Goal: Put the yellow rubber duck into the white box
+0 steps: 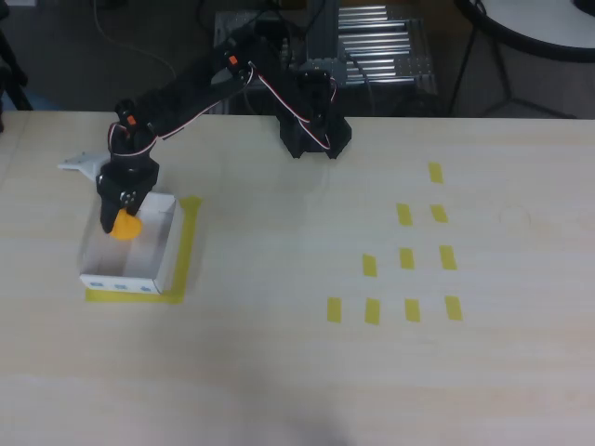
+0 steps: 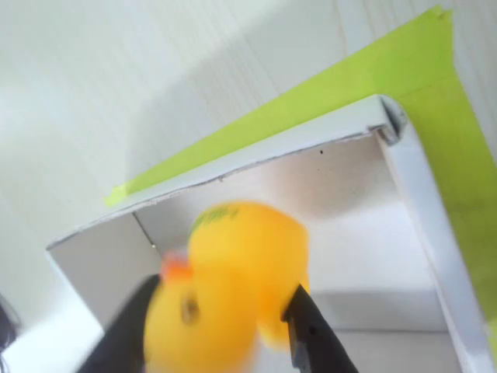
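Duck in the opening pincer over the white box at the left of the table.

In the overhead view, at the left of the frame, the white box [image 1: 139,255] sits on a frame of yellow tape [image 1: 189,243], and the black gripper [image 1: 121,218] hangs over the box's upper left part with the yellow rubber duck [image 1: 125,227] at its tip, inside the box's outline. Further right, small yellow tape rectangles [image 1: 405,257] dot the table [image 1: 297,372]. In the wrist view the duck [image 2: 229,291] fills the lower middle, its orange beak toward the left, between the two dark fingers [image 2: 311,330] that are opening on either side, with the box's back wall [image 2: 311,167] and floor behind it; whether it touches the floor cannot be told.
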Robot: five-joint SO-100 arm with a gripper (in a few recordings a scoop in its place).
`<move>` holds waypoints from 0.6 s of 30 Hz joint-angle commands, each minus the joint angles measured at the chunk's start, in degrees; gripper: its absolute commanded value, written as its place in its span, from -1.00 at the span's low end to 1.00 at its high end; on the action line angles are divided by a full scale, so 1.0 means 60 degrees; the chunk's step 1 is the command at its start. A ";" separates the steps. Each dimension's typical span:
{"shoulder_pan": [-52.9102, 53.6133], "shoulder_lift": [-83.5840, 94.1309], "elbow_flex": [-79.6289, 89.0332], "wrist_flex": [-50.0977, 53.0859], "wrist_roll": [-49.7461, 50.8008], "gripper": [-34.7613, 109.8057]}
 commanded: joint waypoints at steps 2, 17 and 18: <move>-0.0146 0.0381 -0.0513 0.0000 -0.0747 -0.05; -0.1802 0.3516 -0.5874 0.4907 0.1318 -0.38; -0.2021 0.3984 -0.6328 0.5259 0.1523 -0.51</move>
